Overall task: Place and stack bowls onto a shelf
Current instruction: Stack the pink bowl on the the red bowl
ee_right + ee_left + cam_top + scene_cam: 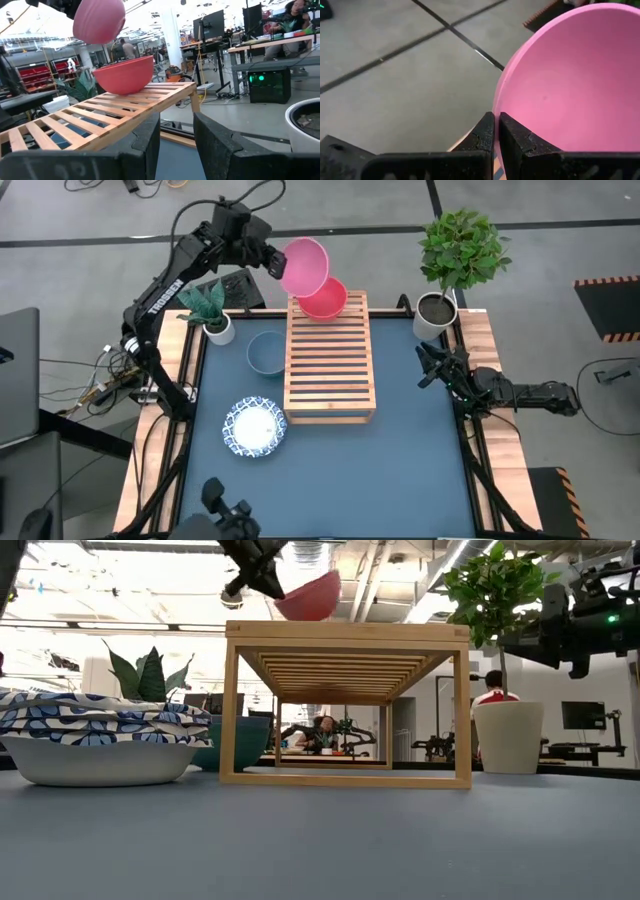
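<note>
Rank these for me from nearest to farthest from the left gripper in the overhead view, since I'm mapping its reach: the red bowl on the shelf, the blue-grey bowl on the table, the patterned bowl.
Measured from the left gripper, at the table's far edge:
1. Red bowl, on the shelf's far end, just beside it.
2. Blue-grey bowl, on the table left of the shelf.
3. Patterned bowl, nearer the front, left side.

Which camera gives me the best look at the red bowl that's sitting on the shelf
The right wrist view: the red bowl sits in side profile on the shelf, fully visible. The high view shows it partly covered by the pink bowl held in the left gripper. The low view doesn't show it, nor does the left wrist view.
</note>
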